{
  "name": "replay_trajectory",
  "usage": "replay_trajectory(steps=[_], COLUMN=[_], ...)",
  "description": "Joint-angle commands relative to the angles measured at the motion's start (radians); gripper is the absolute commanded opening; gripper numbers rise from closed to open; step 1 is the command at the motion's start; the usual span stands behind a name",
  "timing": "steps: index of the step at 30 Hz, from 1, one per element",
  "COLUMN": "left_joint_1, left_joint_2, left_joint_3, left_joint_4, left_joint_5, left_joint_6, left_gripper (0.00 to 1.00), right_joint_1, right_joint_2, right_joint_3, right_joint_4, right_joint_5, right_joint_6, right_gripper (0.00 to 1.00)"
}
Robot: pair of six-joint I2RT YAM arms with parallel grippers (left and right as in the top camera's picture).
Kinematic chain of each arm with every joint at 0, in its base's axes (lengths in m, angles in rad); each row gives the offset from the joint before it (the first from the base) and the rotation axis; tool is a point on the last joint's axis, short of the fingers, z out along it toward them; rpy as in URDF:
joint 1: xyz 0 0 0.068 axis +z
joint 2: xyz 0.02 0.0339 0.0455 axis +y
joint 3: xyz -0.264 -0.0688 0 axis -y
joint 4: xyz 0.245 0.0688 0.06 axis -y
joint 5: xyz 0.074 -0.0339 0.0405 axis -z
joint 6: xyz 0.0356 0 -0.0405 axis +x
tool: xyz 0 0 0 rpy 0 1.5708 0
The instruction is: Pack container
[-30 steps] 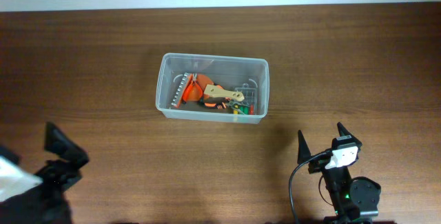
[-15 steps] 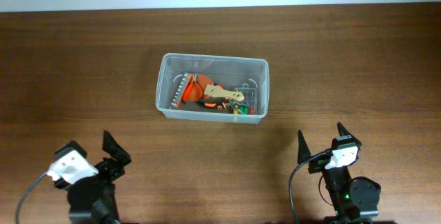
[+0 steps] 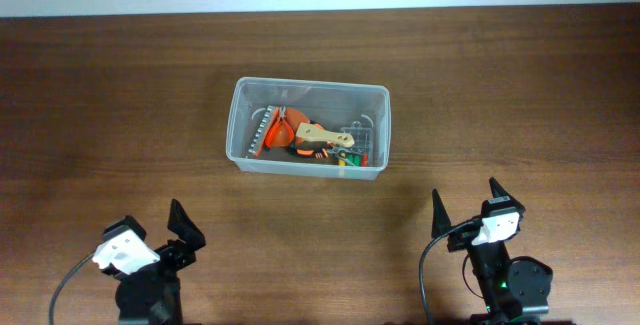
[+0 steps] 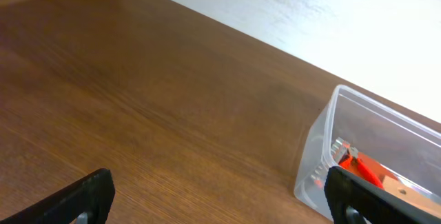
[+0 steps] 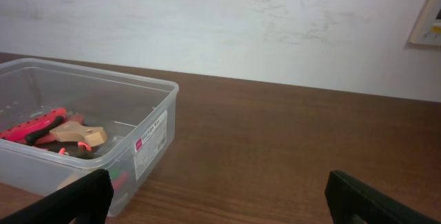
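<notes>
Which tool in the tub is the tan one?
The tan-handled tool, lying slantwise near the middle of the container. The orange-handled tool beside it, toward the left wall, differs in colour.

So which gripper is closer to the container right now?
Right, narrowly. The right gripper is off the container's robot-side right corner; the left gripper is off its robot-side left corner, a little further back.

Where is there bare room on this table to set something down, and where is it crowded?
Bare wood surrounds the container: wide table stretches to its left and right, a strip behind it, and the band between it and the left hand and right hand. Crowded only inside the container, among tools.
</notes>
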Motion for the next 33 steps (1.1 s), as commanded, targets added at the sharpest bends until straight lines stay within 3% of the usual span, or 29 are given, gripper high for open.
replay_trajectory(steps=[1, 18, 33], left_joint_1=[0.004, 0.002, -0.035], left_joint_2=[-0.040, -0.060, -0.060], left_joint_3=[-0.041, -0.095, -0.133], left_joint_4=[0.003, -0.005, 0.004], left_joint_5=[0.034, 0.050, 0.052], left_joint_6=[-0.002, 0.005, 0.371], left_gripper=[0.99, 0.99, 0.99], right_joint_1=[0.006, 0.006, 0.006], right_joint_2=[-0.011, -0.011, -0.011], right_joint_3=[-0.008, -0.008, -0.008], right_joint_4=[-0.002, -0.002, -0.002], right_joint_5=[-0.013, -0.013, -0.013], right_joint_6=[-0.006, -0.006, -0.006], right_gripper=[0.99, 0.99, 0.99])
